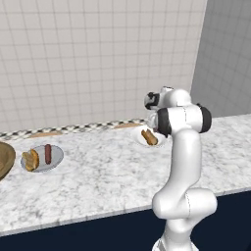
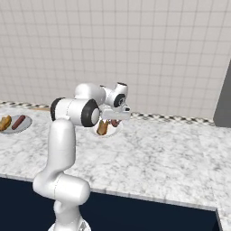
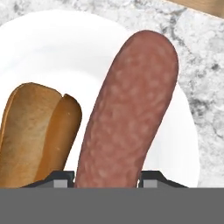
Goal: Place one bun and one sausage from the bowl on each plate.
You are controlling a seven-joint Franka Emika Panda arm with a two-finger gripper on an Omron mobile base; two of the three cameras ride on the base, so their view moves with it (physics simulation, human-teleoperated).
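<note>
My hand (image 3: pixel 106 180) is closed on the sausage (image 3: pixel 127 109) at its near end, held over the white plate (image 3: pixel 48 48) just beside the bun (image 3: pixel 37 131) that lies on that plate. I judge the sausage light, smooth and slightly yielding, best gripped across its width. My fingertips (image 3: pixel 151 178) are cut off, and its height above the plate is unclear

Speckled grey-white marble desk (image 1: pixel 108 171) with dark navy front (image 1: pixel 98 230) below its edge. Pale square-tiled wall (image 1: pixel 98 59) behind, checkered trim strip (image 1: pixel 83 128) at its base. Plain grey wall panel (image 1: pixel 225 59) at right. Wooden board corner (image 3: pixel 197 6) on marble.
</note>
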